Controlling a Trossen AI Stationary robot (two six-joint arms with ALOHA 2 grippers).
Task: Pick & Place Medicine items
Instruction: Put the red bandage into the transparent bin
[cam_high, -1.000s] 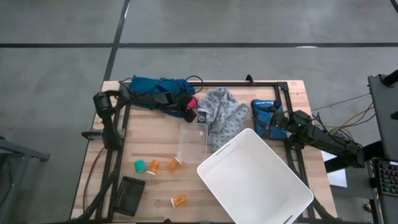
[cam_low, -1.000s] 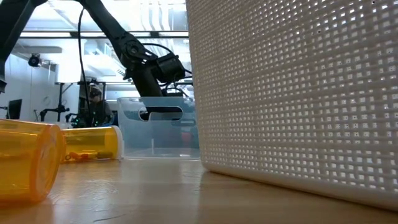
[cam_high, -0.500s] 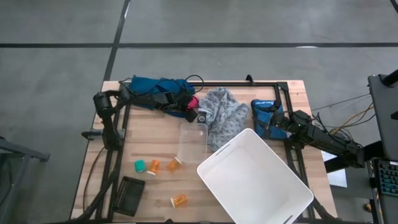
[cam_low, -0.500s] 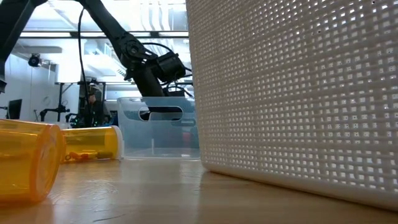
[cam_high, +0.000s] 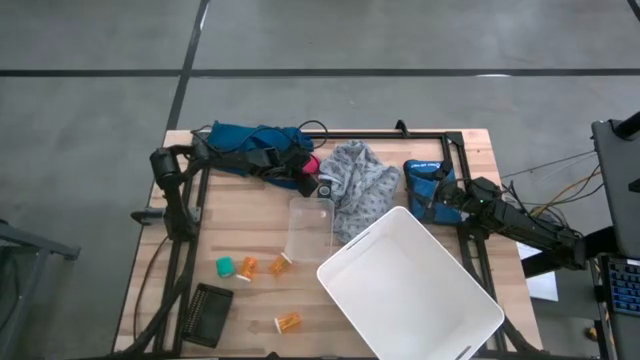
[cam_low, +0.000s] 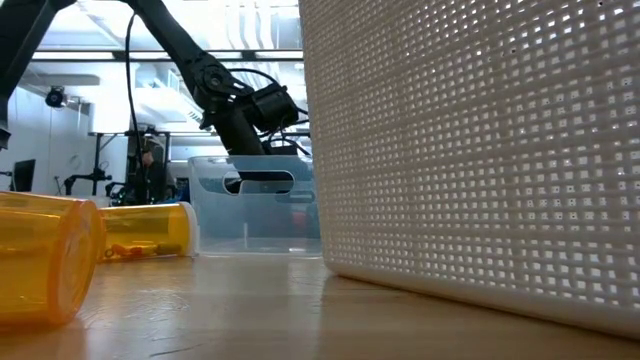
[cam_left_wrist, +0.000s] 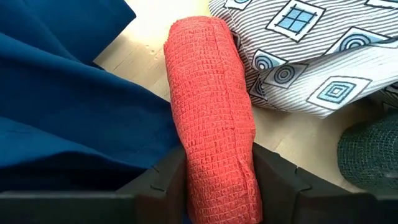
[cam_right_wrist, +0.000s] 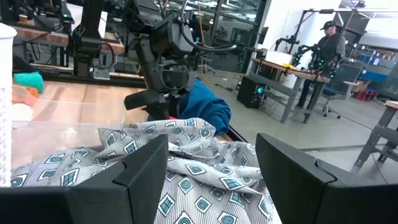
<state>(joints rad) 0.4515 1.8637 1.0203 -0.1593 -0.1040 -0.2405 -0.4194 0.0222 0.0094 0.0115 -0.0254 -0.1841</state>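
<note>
Toward the bench's front left lie the three pill bottles, all on their sides: one beside a teal wrapped roll, a second just to its right, a third near the front edge, close to a black ribbed block. They look light, rigid and smooth, so they would likely roll or squirt out under a careless pinch; taking each across its body, fingers square to the long axis, seems the surest hold.

Along the back edge, the left gripper sits over the blue cloth, its fingers clamped on a red woven roll, not on any bottle. Right of that lies the grey patterned cloth, with a clear tub in front of it.

The white basket fills the front right. At the right edge the right gripper waits by a blue pouch, fingers apart and empty.
</note>
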